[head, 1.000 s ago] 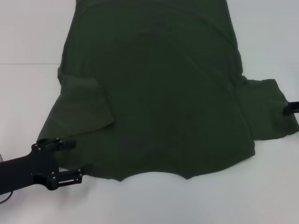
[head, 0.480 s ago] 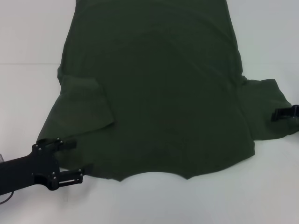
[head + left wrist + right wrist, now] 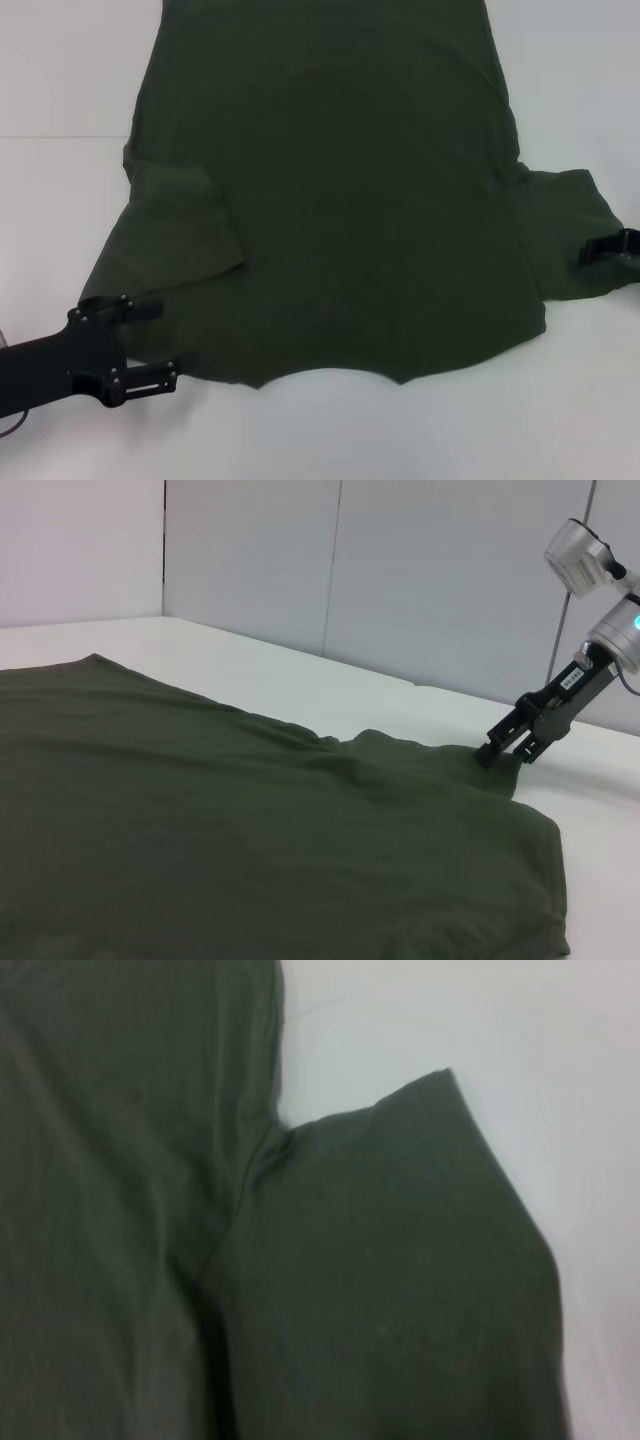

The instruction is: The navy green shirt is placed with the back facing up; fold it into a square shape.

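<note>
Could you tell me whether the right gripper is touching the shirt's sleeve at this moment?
Touching. In the left wrist view the right gripper comes down with its fingertips meeting the sleeve of the navy green shirt, no gap showing.

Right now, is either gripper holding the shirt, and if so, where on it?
Neither is holding it. The left gripper straddles the navy green shirt's near left corner, and the right gripper touches its right sleeve edge.

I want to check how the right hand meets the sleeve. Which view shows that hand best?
The left wrist view: the right hand shows whole, its fingers down on the sleeve of the navy green shirt. The head view catches only its tip at the picture's edge. The right wrist view shows the sleeve, not the hand.
</note>
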Controlling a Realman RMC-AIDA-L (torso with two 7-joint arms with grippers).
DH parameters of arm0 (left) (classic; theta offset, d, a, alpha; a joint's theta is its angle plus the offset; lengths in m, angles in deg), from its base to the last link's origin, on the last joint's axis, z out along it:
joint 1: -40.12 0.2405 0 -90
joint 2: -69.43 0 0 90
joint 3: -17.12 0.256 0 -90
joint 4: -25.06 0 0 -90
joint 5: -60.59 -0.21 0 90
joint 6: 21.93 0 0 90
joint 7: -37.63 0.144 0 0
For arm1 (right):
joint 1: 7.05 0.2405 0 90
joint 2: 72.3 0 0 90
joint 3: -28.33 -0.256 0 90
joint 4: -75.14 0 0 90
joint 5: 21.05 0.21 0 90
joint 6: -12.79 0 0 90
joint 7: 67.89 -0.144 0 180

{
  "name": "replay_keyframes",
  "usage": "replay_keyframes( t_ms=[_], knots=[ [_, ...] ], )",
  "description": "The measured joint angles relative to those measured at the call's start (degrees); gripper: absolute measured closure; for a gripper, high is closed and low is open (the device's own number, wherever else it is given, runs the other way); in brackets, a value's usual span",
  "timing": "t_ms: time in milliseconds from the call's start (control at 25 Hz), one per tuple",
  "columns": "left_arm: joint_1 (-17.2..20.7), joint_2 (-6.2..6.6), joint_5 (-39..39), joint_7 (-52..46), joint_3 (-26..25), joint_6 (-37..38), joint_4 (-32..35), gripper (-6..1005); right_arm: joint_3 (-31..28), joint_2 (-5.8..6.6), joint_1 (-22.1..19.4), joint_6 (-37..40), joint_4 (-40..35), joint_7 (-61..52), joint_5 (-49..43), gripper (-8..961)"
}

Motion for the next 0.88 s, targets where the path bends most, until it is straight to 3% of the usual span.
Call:
replay_keyframes(
  t_ms=[160,360,720,880],
  knots=[
    [0.00,0.00,0.08,0.02,-0.06,-0.17,0.00,135,1.12,-0.06,0.07,0.16,0.00,0.17,-0.05,166],
    [0.00,0.02,0.32,0.03,-0.09,-0.24,0.00,135,1.31,-0.16,0.07,0.15,-0.21,0.02,0.08,370],
    [0.06,-0.03,0.40,0.03,-0.25,-0.32,0.00,135,1.32,-0.14,0.05,0.10,-0.24,0.15,-0.20,620],
    [0.08,-0.05,0.45,0.02,-0.54,-0.31,0.00,135,1.32,-0.13,-0.10,0.18,-0.48,0.25,-0.13,802]
  ],
)
